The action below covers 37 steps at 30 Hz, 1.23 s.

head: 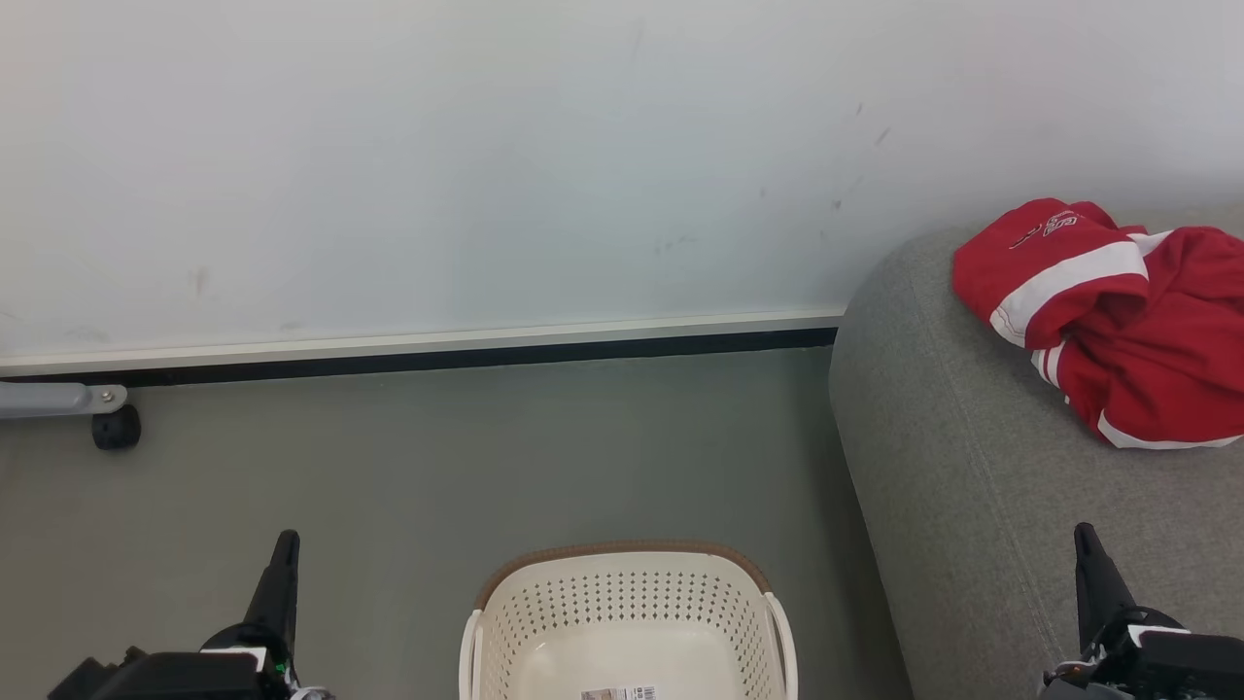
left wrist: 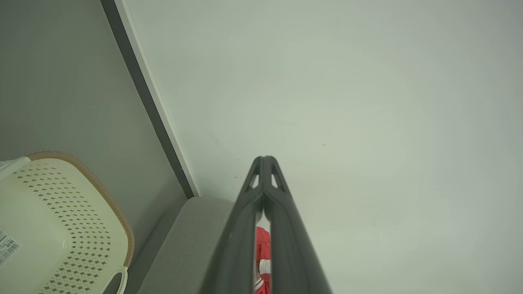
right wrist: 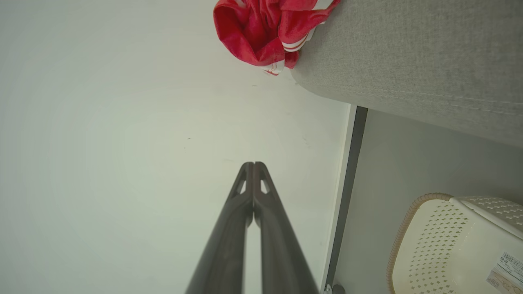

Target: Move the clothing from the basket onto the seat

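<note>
Left pincer and right pincer, head view: nearest the lens at the lower corners, each with its 2 dark fingers pressed together. Between them stands the basket on the floor, just beside the seat. The basket's pale inner floor carries 1 barcode sticker. The clothing, red with white stripes, lies bunched on the seat near the wall, up-view of the right pincer and well apart from it. It is farther still from the left pincer. A dark caster sits at the far left.

Left wrist view: the left pincer is closed tip to tip. A strip of the clothing shows through the slit lower down between its fingers, on the seat beyond. The basket lies at lower left, with the sticker on its bottom.

Right wrist view: the right pincer is likewise closed. The clothing rests at the top edge against the seat, well apart from the fingertips. The basket is at lower right, holding the sticker.
</note>
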Motion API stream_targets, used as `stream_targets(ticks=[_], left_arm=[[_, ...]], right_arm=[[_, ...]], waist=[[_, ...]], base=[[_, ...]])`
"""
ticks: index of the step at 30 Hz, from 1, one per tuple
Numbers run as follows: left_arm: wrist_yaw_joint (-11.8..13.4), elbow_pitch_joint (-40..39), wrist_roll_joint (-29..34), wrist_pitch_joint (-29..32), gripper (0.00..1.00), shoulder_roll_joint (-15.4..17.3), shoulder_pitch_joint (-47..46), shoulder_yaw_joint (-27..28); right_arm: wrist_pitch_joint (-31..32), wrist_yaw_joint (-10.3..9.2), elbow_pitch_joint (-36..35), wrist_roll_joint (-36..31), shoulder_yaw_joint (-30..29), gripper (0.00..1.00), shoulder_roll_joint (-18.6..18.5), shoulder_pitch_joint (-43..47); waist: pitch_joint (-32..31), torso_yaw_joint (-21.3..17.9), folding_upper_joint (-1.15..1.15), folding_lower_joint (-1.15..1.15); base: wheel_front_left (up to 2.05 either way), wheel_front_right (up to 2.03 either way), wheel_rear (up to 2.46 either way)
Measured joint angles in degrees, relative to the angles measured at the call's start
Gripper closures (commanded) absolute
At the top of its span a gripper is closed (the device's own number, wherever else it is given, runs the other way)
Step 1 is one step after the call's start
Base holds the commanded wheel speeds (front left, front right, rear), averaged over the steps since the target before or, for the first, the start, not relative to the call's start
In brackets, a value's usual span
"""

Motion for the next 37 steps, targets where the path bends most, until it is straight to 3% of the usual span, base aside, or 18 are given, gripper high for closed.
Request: stream_targets(ticks=[37], left_arm=[[0.00,-0.01,0.01,0.00,1.00,-0.01,0.00,0.00]], right_arm=[[0.00,0.00,-0.03,0.00,0.01,1.00,0.01,0.00]], waist=[[0.01,0.00,0.00,0.00]], base=[[0.00,0.00,0.00]])
